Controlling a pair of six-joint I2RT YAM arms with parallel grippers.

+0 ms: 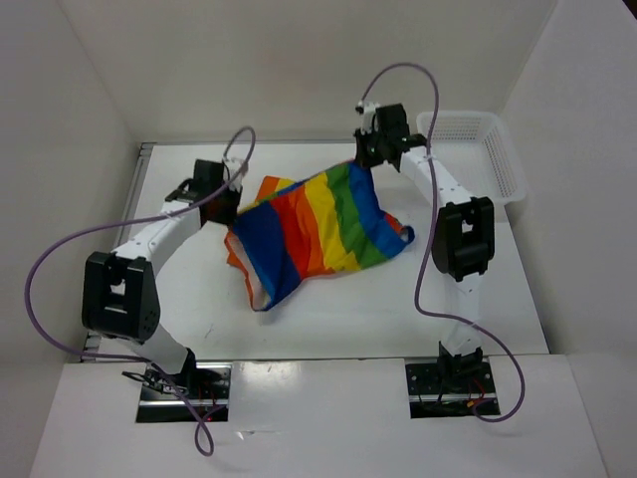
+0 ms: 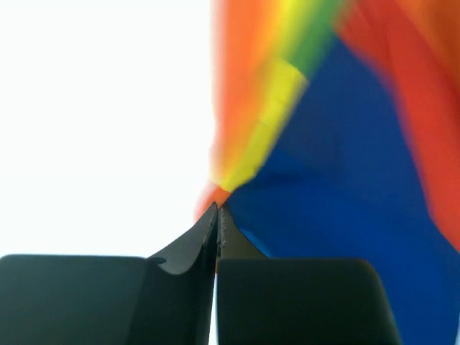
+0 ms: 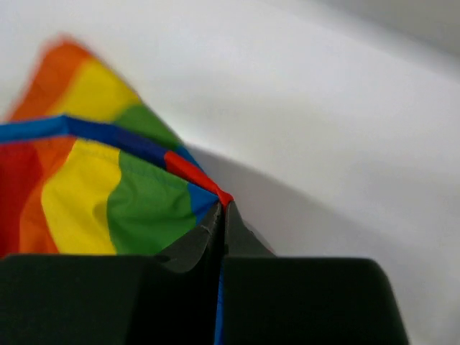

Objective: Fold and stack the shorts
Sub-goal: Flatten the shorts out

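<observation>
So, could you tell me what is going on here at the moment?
Both arms have hold of the rainbow-striped shorts: the left gripper is shut on one edge and the right gripper on the opposite corner, so the fabric hangs spread between them over the table. The white mesh basket stands apart at the far right.

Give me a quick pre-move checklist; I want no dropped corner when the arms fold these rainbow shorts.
1. Grip of the left gripper on the shorts: ok, shut on an edge.
2. Grip of the right gripper: ok, shut on a corner.
3. Fabric spread between both grippers: ok.
4. Lower edge lying flat on the table: cannot tell.
5. White basket apart from the shorts: ok.
</observation>
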